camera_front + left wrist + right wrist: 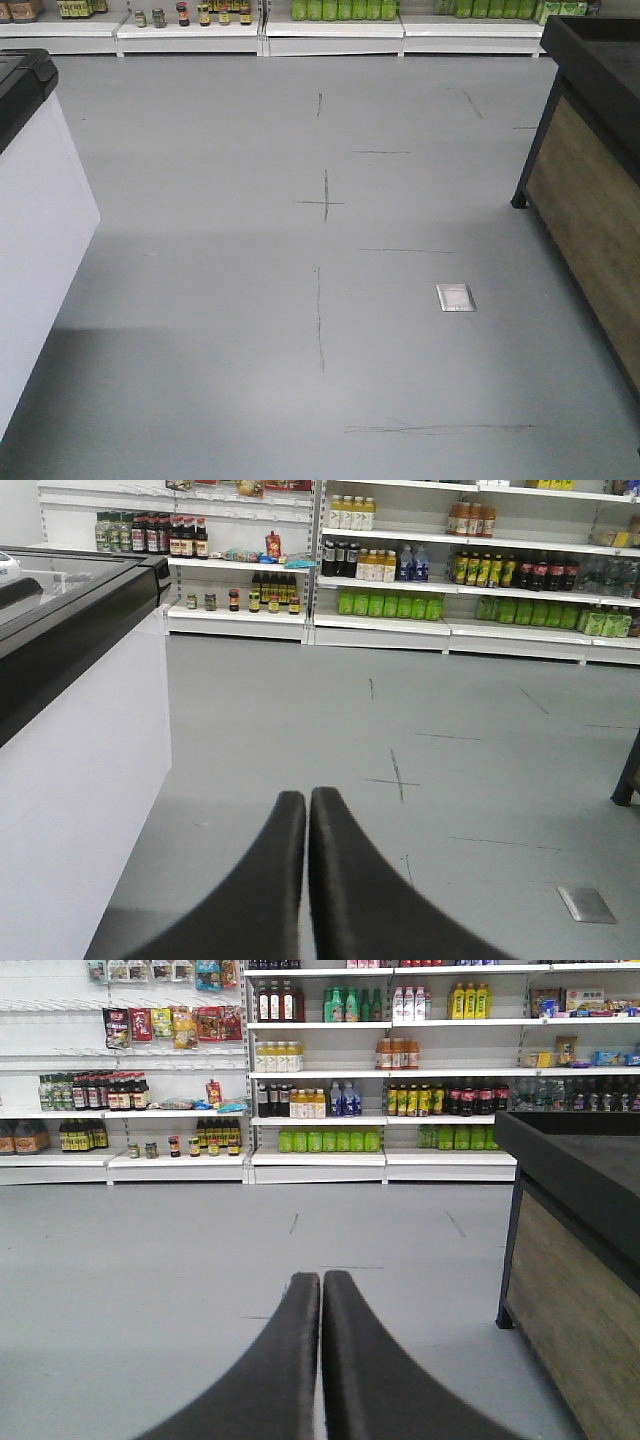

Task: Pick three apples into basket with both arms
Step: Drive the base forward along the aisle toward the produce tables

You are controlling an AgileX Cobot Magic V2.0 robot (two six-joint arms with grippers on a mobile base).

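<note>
Currently: left claw (307, 798) clenched, fingers (265, 880) pressed together, nothing between them. Same for right claw (321, 1280), clenched on nothing. Both hang above grey floor (200, 300) marked with thin dark lines. White freezer cabinet (80, 750) left of the left claw; wood-sided counter (585, 1300) right of the right claw. Stocked shelves (320, 1150) far ahead of both. No view shows apples or basket.

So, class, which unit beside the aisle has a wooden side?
The right-hand unit, black-topped with a wooden panel; the left-hand unit has plain white sides.
</note>
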